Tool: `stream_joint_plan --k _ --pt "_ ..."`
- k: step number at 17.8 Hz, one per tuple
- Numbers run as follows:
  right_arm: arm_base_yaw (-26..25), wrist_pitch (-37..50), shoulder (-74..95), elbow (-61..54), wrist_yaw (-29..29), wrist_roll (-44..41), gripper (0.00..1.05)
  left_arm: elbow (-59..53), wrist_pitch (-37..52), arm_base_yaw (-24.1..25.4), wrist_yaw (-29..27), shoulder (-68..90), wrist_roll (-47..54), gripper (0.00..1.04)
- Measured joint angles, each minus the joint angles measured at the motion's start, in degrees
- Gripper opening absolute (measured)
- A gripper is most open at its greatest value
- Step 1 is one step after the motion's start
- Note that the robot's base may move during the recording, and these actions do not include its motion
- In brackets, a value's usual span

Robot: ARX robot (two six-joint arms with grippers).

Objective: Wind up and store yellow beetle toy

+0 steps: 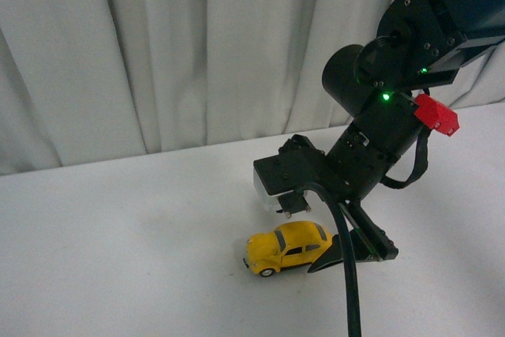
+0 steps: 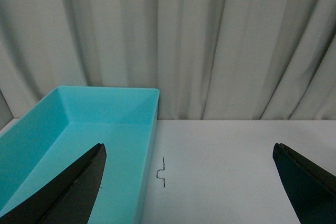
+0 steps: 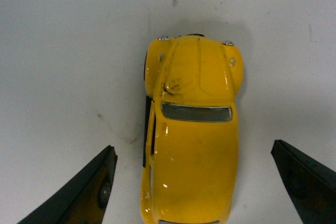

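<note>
Front view: right arm [image 1: 379, 128] comes down from the upper right to the white worktop [image 1: 118, 258], pale curtain [image 1: 158, 53] behind. Beetle [image 1: 287, 248] stands on its wheels on the worktop below the wrist, nose to the left of the view. It has a bright yellow rounded body, dark side windows and small dark wheels. One dark finger [image 1: 357, 244] slants down just beside its tail; cannot tell from here whether they touch. Left wrist view: left end effector [image 2: 188, 153] has its jaws wide apart, holding nothing and touching nothing, with bare worktop between the tips. A teal bin [image 2: 79, 124] sits on the worktop by one finger, close to the curtain. A small dark bent mark [image 2: 163, 172] lies just beside the bin wall. No beetle in this view. Right wrist view: right end effector [image 3: 193, 148] has its jaws wide apart, one each side of the beetle, both clear of the body with worktop showing in the gaps. The beetle is seen from above, bonnet pointing away from the wrist, with a grey windscreen, dark scuffs on the bonnet and two small silver headlamps. There is a dark gap along one door edge.
</note>
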Motion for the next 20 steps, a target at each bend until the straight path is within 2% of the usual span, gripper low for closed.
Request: stream_joint_plan --k 4,6,15,17,19,20 --pt "0.5 1.3 0.0 -1.6 0.6 1.6 0.57 0.0 0.0 0.0 0.0 0.0 0.0 0.98" --pt "0.9 1.6 0.0 -1.6 0.5 1.6 0.43 0.0 0.0 0.0 0.0 0.0 0.0 0.98" --pt "-0.9 6.7 -0.9 -5.6 -1.6 9.0 0.42 0.0 0.0 0.0 0.0 0.0 0.0 0.98" --pt "-3.1 7.4 -1.8 -7.6 -1.6 9.2 0.42 0.0 0.0 0.0 0.0 0.0 0.0 0.98" --pt "-8.6 8.6 -4.5 -13.1 -1.6 9.6 0.42 0.0 0.0 0.0 0.0 0.0 0.0 0.98" --pt "-9.3 8.7 -4.9 -13.8 -1.6 9.5 0.42 0.0 0.0 0.0 0.0 0.0 0.0 0.98"
